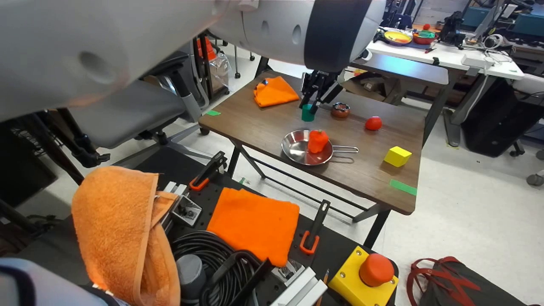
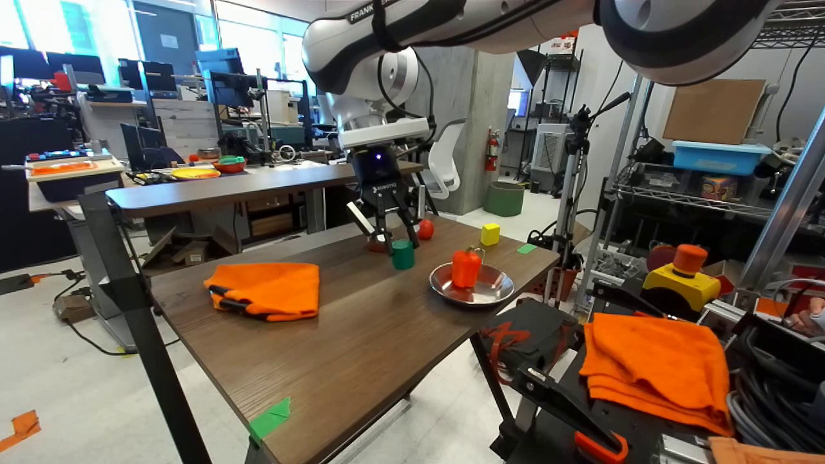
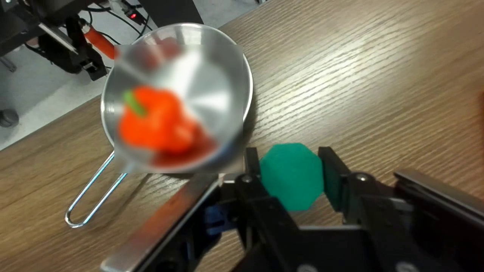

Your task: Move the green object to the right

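Note:
The green object (image 1: 307, 114) is a small, dark green, stubby cylinder with an eight-sided end. It also shows in an exterior view (image 2: 403, 256) and in the wrist view (image 3: 291, 176). My gripper (image 1: 308, 105) points down at it over the brown table (image 1: 255, 127). In the wrist view, the gripper's fingertips (image 3: 290, 160) lie against both sides of the object with no visible gap. The gripper looks shut on it. The lower part of the object is hidden in the wrist view. I cannot tell whether it touches the table or hangs slightly above.
A metal pan (image 1: 293, 148) holding an orange pepper (image 1: 317, 141) sits near the table's edge. A copper bowl (image 1: 340, 110) stands close beside the gripper. A red tomato (image 1: 373, 123) and a yellow block (image 1: 398, 156) lie toward one end, an orange cloth (image 1: 275, 92) toward the other.

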